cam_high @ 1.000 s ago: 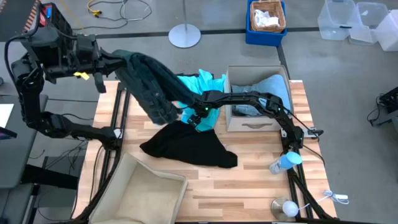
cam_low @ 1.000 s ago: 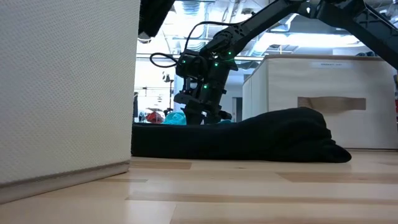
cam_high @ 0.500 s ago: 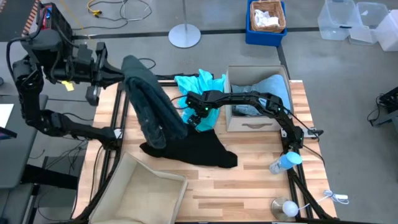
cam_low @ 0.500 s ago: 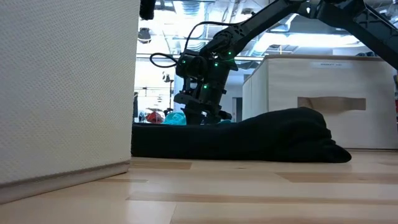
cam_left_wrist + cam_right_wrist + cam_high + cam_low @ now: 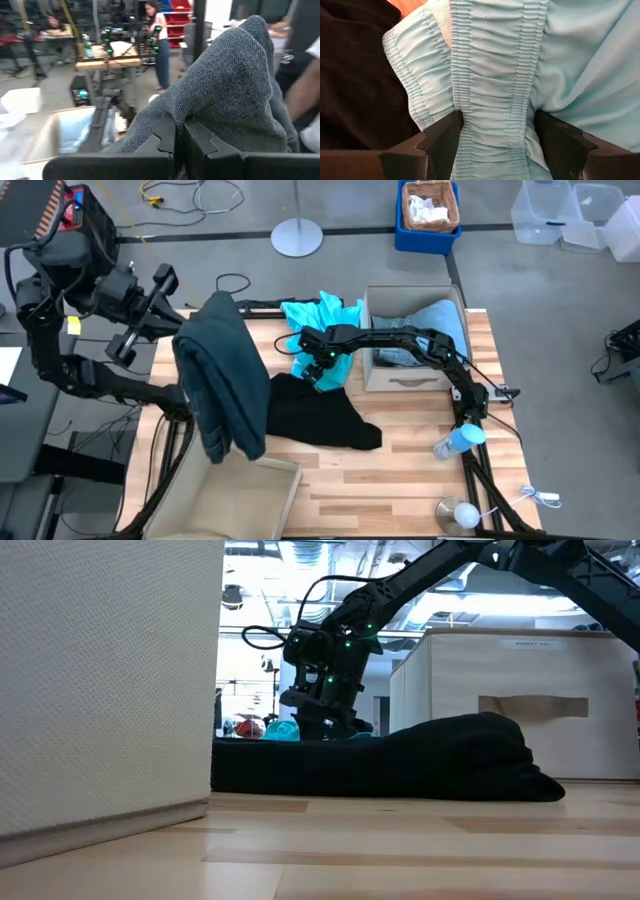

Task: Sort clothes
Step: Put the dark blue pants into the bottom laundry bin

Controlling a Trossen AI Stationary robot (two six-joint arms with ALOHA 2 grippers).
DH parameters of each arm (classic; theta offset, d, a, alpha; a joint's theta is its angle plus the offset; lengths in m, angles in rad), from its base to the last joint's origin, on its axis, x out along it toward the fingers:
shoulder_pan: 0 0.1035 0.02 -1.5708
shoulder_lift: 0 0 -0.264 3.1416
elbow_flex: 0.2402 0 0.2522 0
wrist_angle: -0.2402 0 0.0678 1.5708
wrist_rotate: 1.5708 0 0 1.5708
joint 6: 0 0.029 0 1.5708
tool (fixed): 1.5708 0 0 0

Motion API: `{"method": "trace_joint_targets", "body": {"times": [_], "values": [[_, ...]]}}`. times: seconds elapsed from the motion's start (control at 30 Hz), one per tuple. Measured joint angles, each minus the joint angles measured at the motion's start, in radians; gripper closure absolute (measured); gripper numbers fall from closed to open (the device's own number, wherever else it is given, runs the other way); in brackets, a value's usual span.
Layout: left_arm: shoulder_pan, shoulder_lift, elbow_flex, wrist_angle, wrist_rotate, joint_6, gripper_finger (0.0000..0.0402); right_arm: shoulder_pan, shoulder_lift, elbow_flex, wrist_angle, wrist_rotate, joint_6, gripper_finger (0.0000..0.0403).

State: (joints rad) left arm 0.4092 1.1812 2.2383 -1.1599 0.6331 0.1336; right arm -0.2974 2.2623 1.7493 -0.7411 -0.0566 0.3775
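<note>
My left gripper (image 5: 183, 327) is shut on the dark green garment (image 5: 222, 385), which hangs over the table's left edge above a beige bin (image 5: 235, 495). My right gripper (image 5: 318, 367) is open, pointing down on the bright turquoise garment (image 5: 318, 313) at the table's far middle; it also shows in the low view (image 5: 325, 728). The black garment (image 5: 312, 415) lies flat on the table, just nearer than the turquoise one. The pale dusty-blue garment (image 5: 425, 325) lies in the beige bin (image 5: 405, 378) at the far right. My left gripper pinches a bunched fold of the dark green garment (image 5: 200, 112) between its two shut fingers (image 5: 165, 132). The garment is lifted clear and hangs slack below and past the gripper. My right gripper's open fingers (image 5: 442, 140) stand astride the turquoise garment's gathered elastic band (image 5: 492, 125), coming from above. The fingertips rest against the cloth, which lies on the table.
A bottle (image 5: 455, 442) and a small round object (image 5: 458, 512) lie by the table's right near corner. The near bin's wall (image 5: 105, 690) fills the low view's left. People stand at benches beyond the table (image 5: 157, 45). A blue crate (image 5: 428, 215) stands on the floor.
My left gripper has swung toward the table's left and near edges and turned, carrying the dark green garment from above the table's far middle out over the left edge, where its lower end now hangs above the near beige bin. My right gripper has kept still.
</note>
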Motion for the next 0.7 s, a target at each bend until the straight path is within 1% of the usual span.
{"method": "trace_joint_targets", "body": {"times": [0.13, 0.3, 0.53, 0.7], "values": [[-0.035, 0.0, 0.0, -0.004, 0.058, -0.017, 0.0397, 0.0, 0.0, 0.0, -0.005, 0.001, 0.0, 0.0127], [-0.104, 0.0, 0.0, -0.007, 0.119, -0.058, 0.0397, 0.0, 0.0, 0.0, -0.006, 0.001, 0.0, 0.0127], [-0.246, 0.011, 0.0, -0.006, 0.181, -0.142, 0.0397, -0.007, 0.0, 0.0, -0.008, 0.001, 0.0, 0.0127], [-0.35, 0.036, 0.0, -0.01, 0.185, -0.236, 0.0397, -0.013, 0.0, 0.0, -0.009, -0.002, 0.0, 0.0127]]}}
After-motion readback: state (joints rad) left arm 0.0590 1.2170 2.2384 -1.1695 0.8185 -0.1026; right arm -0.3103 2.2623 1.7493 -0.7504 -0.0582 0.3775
